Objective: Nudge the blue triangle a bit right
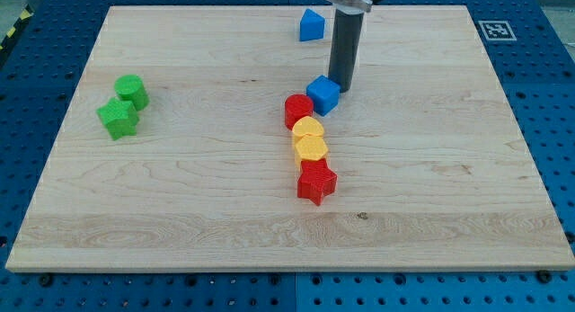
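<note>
The blue triangle (311,25) sits near the board's (180,195) top edge. My tip (342,85), a bare rod with nothing to open or close, rests below and right of it, touching the blue cube (323,94).

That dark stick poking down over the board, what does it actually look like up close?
It is a plain, straight, round rod, dark grey to black, slightly glossy, hanging from a wider light-grey collar at the view's top. My tip ends blunt and flat. No cables, markings or fingers show.
</note>
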